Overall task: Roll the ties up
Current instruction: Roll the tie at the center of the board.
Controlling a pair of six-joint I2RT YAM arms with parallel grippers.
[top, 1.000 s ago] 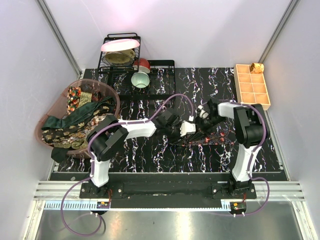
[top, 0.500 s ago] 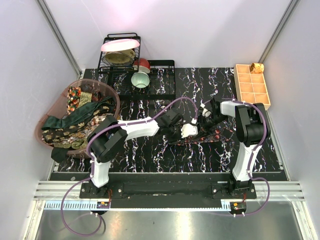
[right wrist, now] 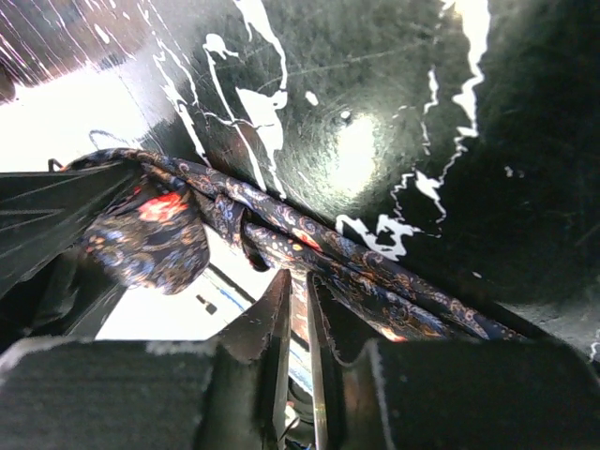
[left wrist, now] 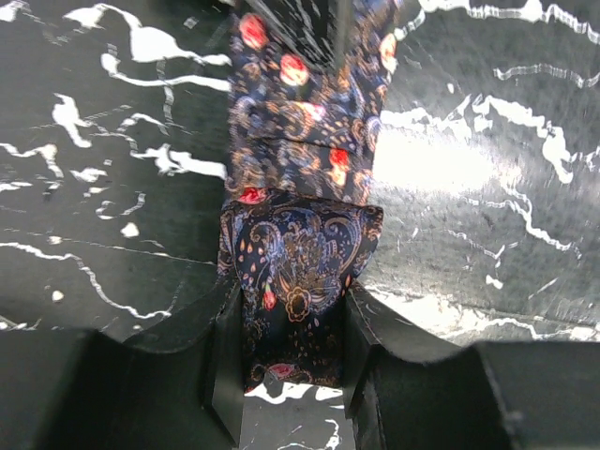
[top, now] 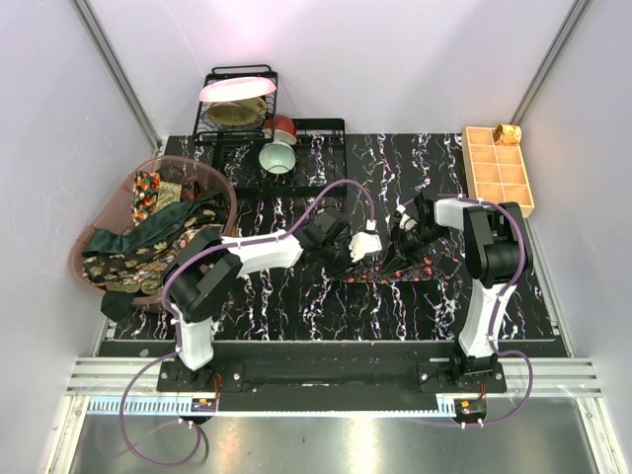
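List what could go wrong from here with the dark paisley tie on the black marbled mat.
1. The left gripper holds the folded end of the dark paisley fabric tie with red dots only by its sides. The layers look loose and may spring open if released.
2. Near the right gripper, the strip looks twisted and bunched, so further rolling could go crooked.
3. That gripper seems to reach only the strip's edge, so the fabric may slip out.

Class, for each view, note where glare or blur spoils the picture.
Top external: evenly lit, sharp; pink sheen on the plate. Left wrist: glare whitens the mat beside the sharp tie. Right wrist: glare spot on mat, burnt-out white upper left, fingers dark.
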